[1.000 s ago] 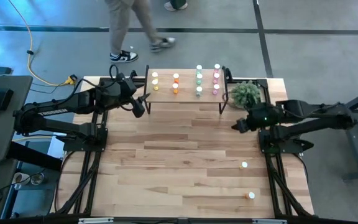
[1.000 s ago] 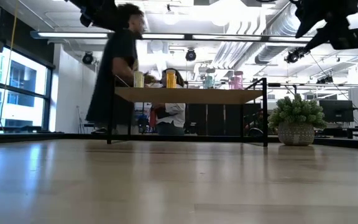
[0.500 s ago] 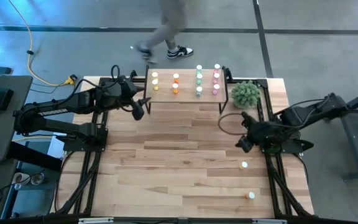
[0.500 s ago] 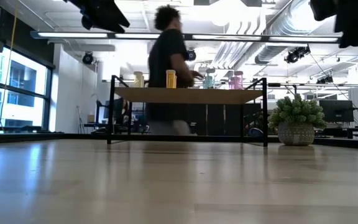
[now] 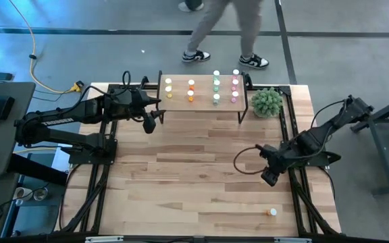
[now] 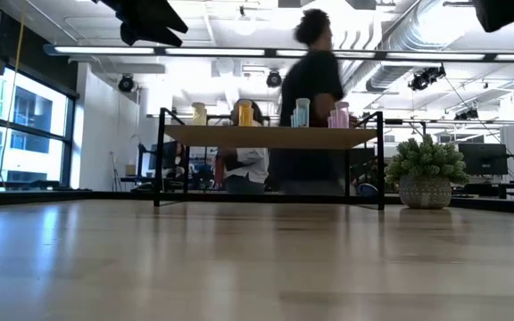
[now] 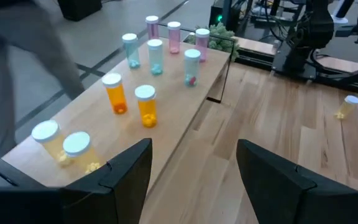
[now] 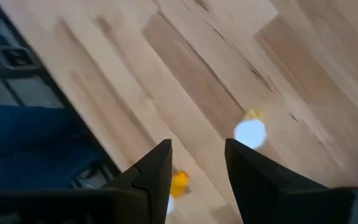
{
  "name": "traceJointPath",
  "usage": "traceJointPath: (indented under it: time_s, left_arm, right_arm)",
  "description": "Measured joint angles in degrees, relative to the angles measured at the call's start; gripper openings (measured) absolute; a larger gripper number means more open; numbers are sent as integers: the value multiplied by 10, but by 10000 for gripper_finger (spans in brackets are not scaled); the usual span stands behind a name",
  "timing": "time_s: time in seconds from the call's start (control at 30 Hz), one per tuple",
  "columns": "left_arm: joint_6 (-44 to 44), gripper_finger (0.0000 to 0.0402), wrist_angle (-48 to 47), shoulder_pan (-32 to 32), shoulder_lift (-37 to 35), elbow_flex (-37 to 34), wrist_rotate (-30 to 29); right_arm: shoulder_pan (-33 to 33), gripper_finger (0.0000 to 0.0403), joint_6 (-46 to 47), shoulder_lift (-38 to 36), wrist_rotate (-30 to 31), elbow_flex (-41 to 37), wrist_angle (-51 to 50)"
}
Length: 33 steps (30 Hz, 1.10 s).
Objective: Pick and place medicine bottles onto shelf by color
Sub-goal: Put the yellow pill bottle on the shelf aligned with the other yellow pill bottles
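Observation:
The shelf [image 5: 201,94] stands at the table's far edge on thin black legs. On it stand medicine bottles in rows: yellow [image 5: 168,86], orange [image 5: 190,90], green [image 5: 216,85] and pink [image 5: 235,82]. Two bottles are on the table near the right edge: a yellow one [image 8: 250,132] and an orange one [image 5: 273,212]. My right gripper [image 5: 269,177] hangs open above the yellow bottle, hiding it in the high view. My left gripper [image 5: 150,122] waits open by the shelf's left end, above the table.
A green plant ball in a pot [image 5: 267,102] stands right of the shelf. A person [image 5: 225,27] walks on the floor beyond the table's far edge. Bare wood [image 5: 188,175] fills the table's middle and left.
My right gripper has swung from beside the plant toward the table's near edge, sinking a little and tipping further down, and now stands over the yellow bottle. My left gripper has turned slightly in place. The person has walked from left to right behind the table.

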Motion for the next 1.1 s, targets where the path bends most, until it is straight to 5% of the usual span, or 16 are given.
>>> traceJointPath:
  time_s: [0.23, 0.67, 0.87, 1.1]
  left_arm:
    - [-1, 225, 0, 0, 0, 0, 0]
    - [-1, 225, 0, 0, 0, 0, 0]
    - [0, 225, 0, 0, 0, 0, 0]
    - [0, 225, 0, 0, 0, 0, 0]
  right_arm:
    - [14, 145, 0, 37, 2, 0, -23]
    - [22, 218, 31, 111, -13, 0, -65]
    - [68, 216, 78, 129, -13, 0, -64]
    - [165, 216, 203, 129, 69, 0, -46]
